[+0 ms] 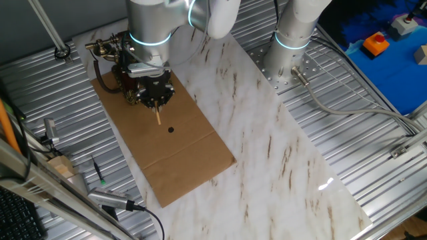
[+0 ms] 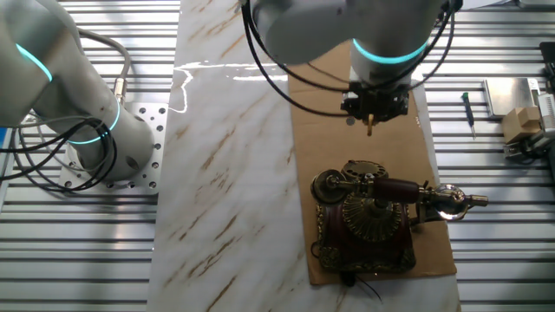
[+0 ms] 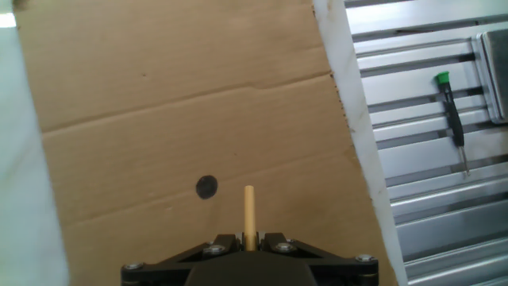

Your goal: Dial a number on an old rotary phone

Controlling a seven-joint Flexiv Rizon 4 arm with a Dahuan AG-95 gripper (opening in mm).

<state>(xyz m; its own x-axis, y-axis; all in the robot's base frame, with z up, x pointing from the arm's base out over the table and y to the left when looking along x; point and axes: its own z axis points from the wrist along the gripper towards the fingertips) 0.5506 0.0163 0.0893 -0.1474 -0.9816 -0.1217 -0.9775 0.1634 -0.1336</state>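
The gripper (image 3: 249, 238) is clamped on a thin wooden stick (image 3: 249, 214), which pokes out over the brown cardboard sheet (image 3: 159, 103). A small dark dot (image 3: 206, 187) on the cardboard sits just beside the stick's tip. The old rotary phone (image 2: 368, 217) stands at one end of the cardboard, near the gripper, handset (image 2: 399, 189) resting across its top.

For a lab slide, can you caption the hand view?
Gripper holding a thin wooden stick above brown cardboard, beside a small black dot.
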